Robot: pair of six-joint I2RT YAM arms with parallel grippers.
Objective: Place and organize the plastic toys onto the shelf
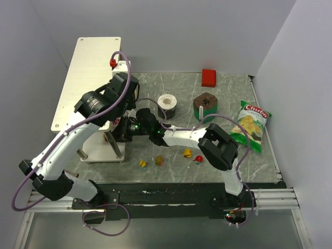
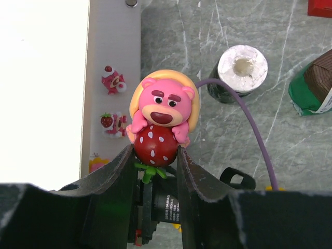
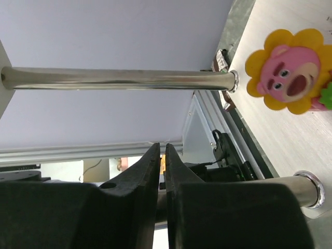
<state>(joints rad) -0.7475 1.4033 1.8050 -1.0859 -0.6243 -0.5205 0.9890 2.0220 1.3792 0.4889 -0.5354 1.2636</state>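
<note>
Gripping a pink bear toy (image 2: pixel 161 111) that hugs a red strawberry, the left tool (image 2: pixel 154 155) is closed on the strawberry at lower centre of the left wrist view, with one finger on each side. Left of it in that frame, three more small toys lie on a pale strip of the shelf (image 2: pixel 41 78): a pink bear (image 2: pixel 113 81), a bear with a strawberry (image 2: pixel 114 123) and a third figure (image 2: pixel 97 164) half hidden behind the finger. In the top view the shelf stands at the upper left of the worktop (image 1: pixel 228 166). Four toys sit loose in a row at lower centre: a yellow one (image 1: pixel 142 163), a yellow-brown one (image 1: pixel 159 161), another yellow one (image 1: pixel 187 153) and a red one (image 1: pixel 198 158). Two cups (image 1: pixel 167 104) stand mid-frame, with one red block (image 1: pixel 208 77) behind them and one chip bag (image 1: pixel 250 124) to the right. The right tool (image 3: pixel 162 148) is all but closed, with a sliver between its fingers and nothing in it. It sits between two chrome legs (image 3: pixel 119 79), and one flower-faced bear (image 3: pixel 288 78) lies on the shelf surface at upper right.
</note>
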